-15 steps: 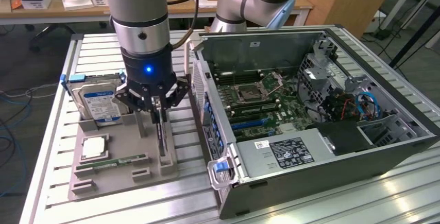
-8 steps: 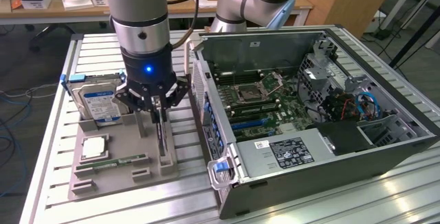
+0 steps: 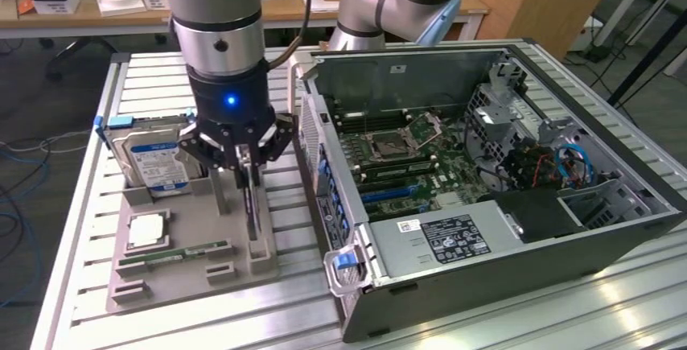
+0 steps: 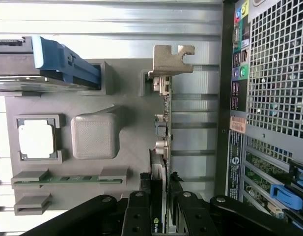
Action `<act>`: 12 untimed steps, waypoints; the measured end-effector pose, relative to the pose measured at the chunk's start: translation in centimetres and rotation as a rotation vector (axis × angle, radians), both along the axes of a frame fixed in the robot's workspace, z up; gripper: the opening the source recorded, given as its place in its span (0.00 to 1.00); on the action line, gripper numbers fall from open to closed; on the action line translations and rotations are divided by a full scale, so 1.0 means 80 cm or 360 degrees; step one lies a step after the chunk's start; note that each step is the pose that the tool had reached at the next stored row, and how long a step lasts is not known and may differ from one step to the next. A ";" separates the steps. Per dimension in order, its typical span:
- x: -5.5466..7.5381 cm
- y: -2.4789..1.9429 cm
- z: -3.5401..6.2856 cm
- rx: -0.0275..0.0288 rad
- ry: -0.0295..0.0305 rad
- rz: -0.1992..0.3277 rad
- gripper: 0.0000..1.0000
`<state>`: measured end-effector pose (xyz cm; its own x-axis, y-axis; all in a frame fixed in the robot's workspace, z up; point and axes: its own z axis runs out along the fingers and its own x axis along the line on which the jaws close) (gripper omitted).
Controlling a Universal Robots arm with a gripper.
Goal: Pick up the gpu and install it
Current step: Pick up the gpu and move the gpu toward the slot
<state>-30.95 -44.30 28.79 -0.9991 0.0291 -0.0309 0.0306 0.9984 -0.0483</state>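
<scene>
Your arm's gripper (image 3: 244, 175) is reaching down over the grey parts holder (image 3: 204, 282) on the slatted aluminium bench (image 3: 150, 84), and its fingers are clamping the gpu (image 3: 250, 209) from both sides near its top edge. The card is standing on edge, upright, at the side of the holder nearest the open computer case (image 3: 601, 241). Whether its lower edge is resting in the holder's slot or hanging just clear of it, you cannot tell.

In the wrist view you are looking straight down the thin green gpu (image 4: 161, 137). Its silver bracket (image 4: 172, 59) is sitting at the far end beside a notch in the parts holder (image 4: 126, 103), and the black fingers of the gripper (image 4: 160, 211) are pressing in on either face at the near end.

Other parts are waiting in the same holder. A hard drive (image 3: 156, 161) with a blue-and-white label is standing at the back, a square processor (image 3: 147, 232) is lying flat in its pocket, and a narrow memory stick (image 3: 177, 255) is lying along the front.

On the exterior view's right, the case is lying on its side with the panel off, showing its motherboard (image 3: 408, 157) and power supply (image 3: 451, 237).
</scene>
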 end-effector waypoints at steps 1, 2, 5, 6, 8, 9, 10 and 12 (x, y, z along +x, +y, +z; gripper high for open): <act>0.000 0.0000 0.002 -0.00001 0.00001 0.0000 0.26; 0.000 0.0000 0.003 -0.00001 0.00001 0.0000 0.26; 0.000 0.0000 0.009 -0.00006 0.00002 0.0000 0.26; 0.000 0.0000 0.011 -0.00007 0.00002 0.0000 0.26; 0.000 0.0000 0.015 -0.00009 0.00003 0.0000 0.26; 0.000 0.0000 0.017 -0.00009 0.00002 0.0000 0.26; 0.000 0.0000 0.019 -0.00009 0.00003 0.0000 0.26; 0.000 0.0000 0.023 -0.00010 0.00002 0.0000 0.26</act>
